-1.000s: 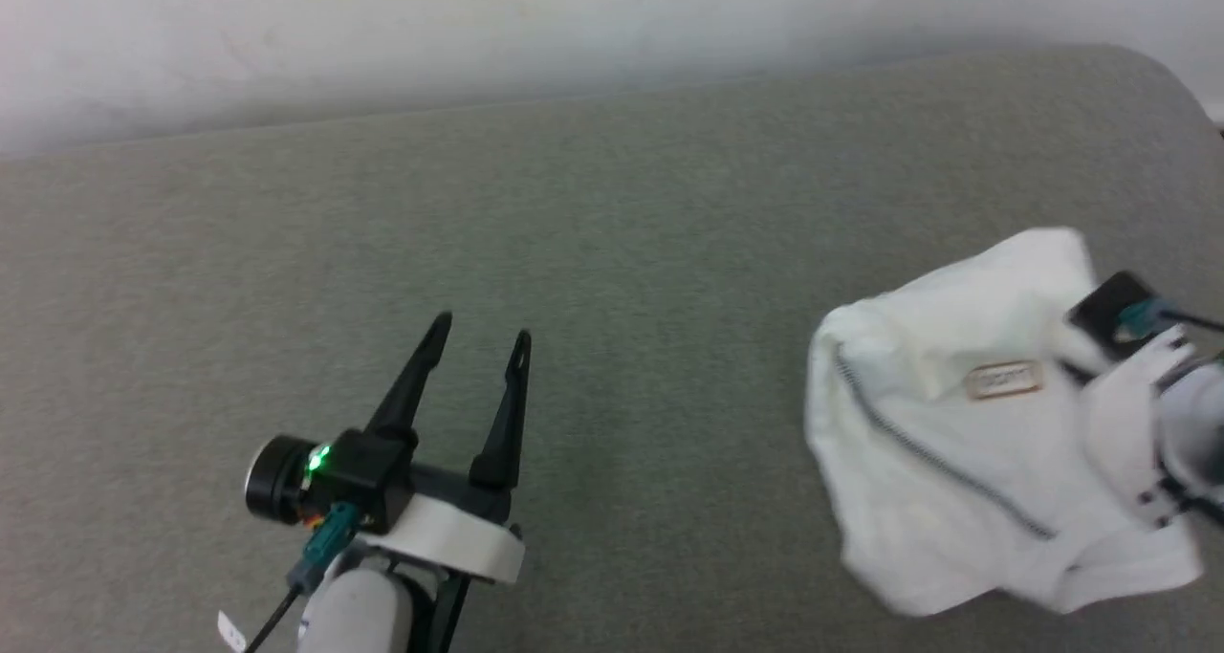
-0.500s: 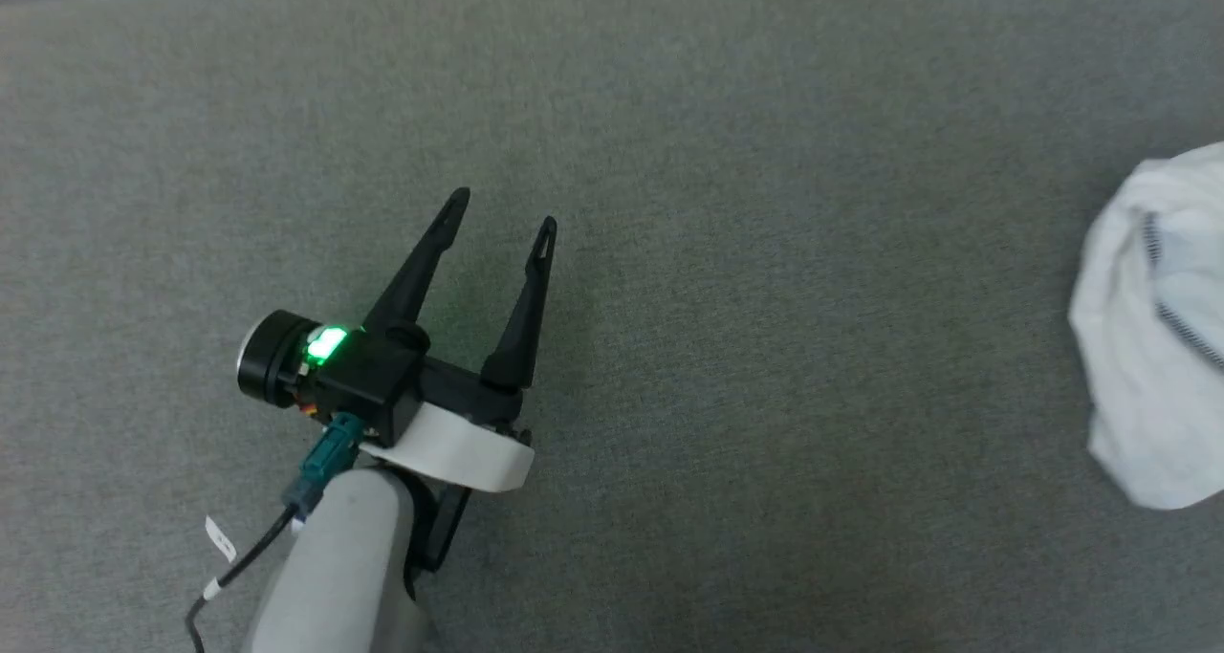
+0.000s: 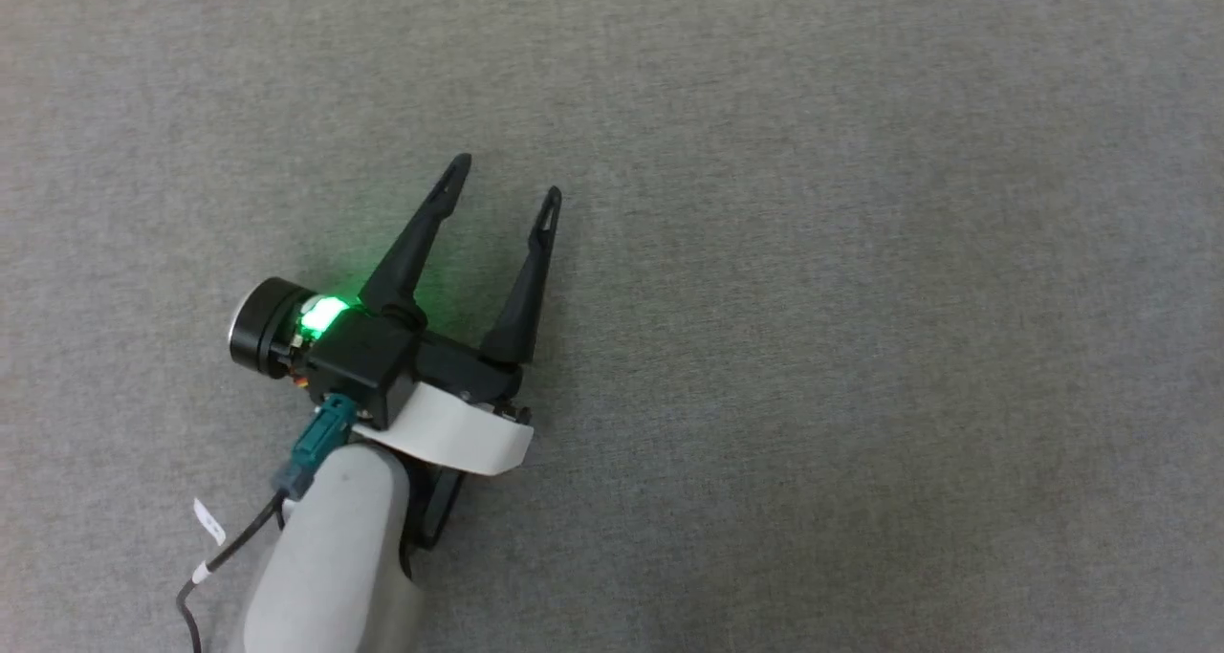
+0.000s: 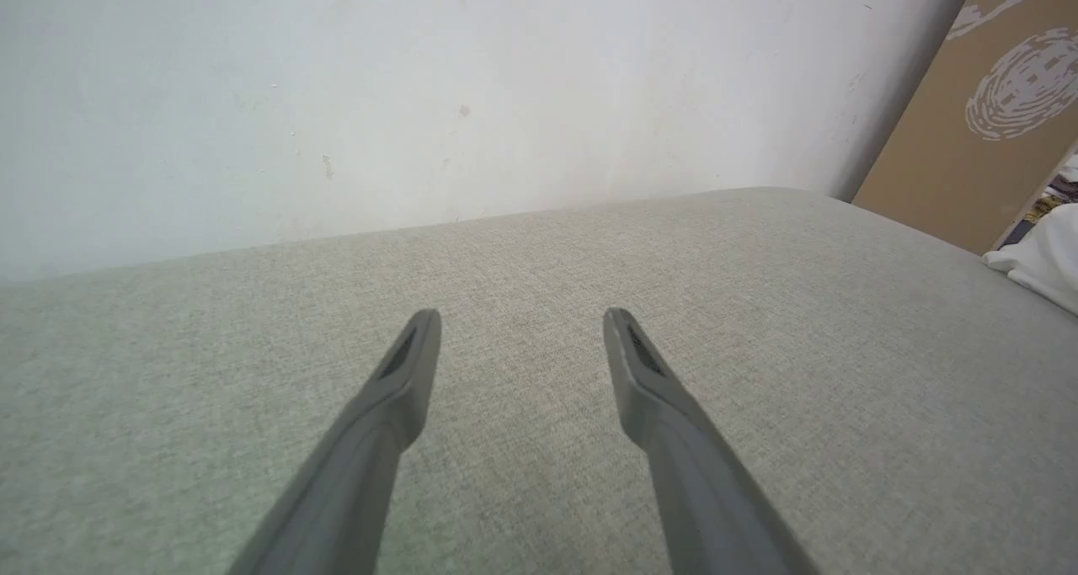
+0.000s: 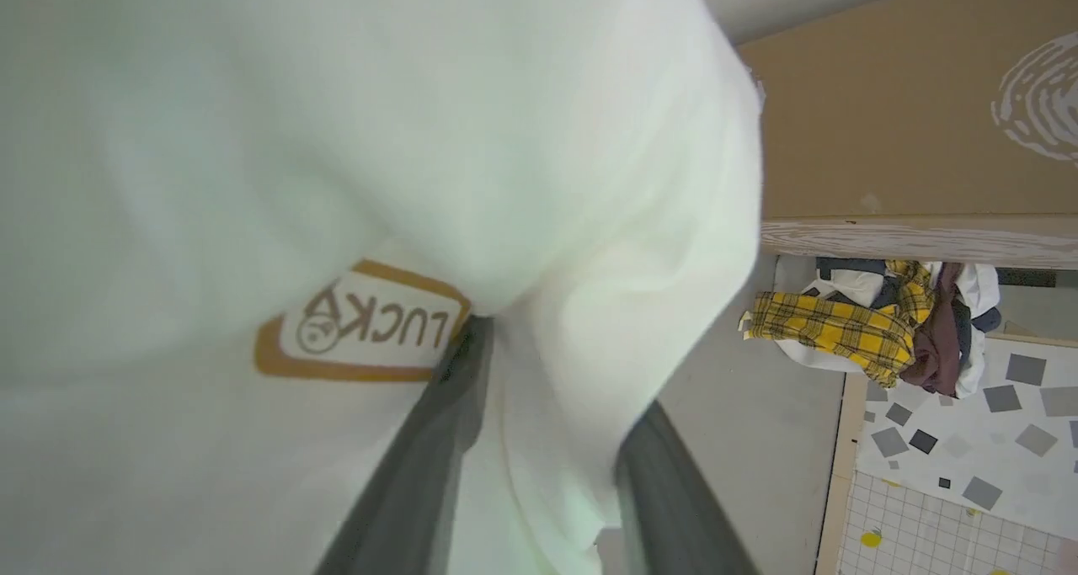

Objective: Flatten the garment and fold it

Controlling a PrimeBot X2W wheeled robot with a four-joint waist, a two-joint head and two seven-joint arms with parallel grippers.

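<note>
– Well, what is the left gripper (image 3: 507, 177) doing?

– Its two black fingers (image 3: 421, 232) are spread wide, and nothing is between them. It hangs over the grey cushion (image 3: 861, 347). A green light (image 3: 325, 314) glows on its back.

– What is past it?

– Just more grey cushion, and then a white wall (image 4: 421, 95) behind it.

– And the right gripper (image 5: 560, 364)?

– The white top (image 5: 421, 137) lies over it. Some cloth is bunched in the gap between its two fingers, and the tips are hidden under it. I cannot tell if it is pinching the cloth or not.

– So where is the top?

– Right on that gripper, very close to its camera. It has a small patch (image 5: 362, 322) with a brown edge and letters, and the patch is upside down. One finger goes up to the patch's corner.

– What is behind the top?

– A big brown board (image 5: 884, 137). Below it sits a heap of clothes (image 5: 851, 327) with a yellow checked one on top. Next to the heap is a floor (image 5: 968, 423) with grey squares on it.
</note>
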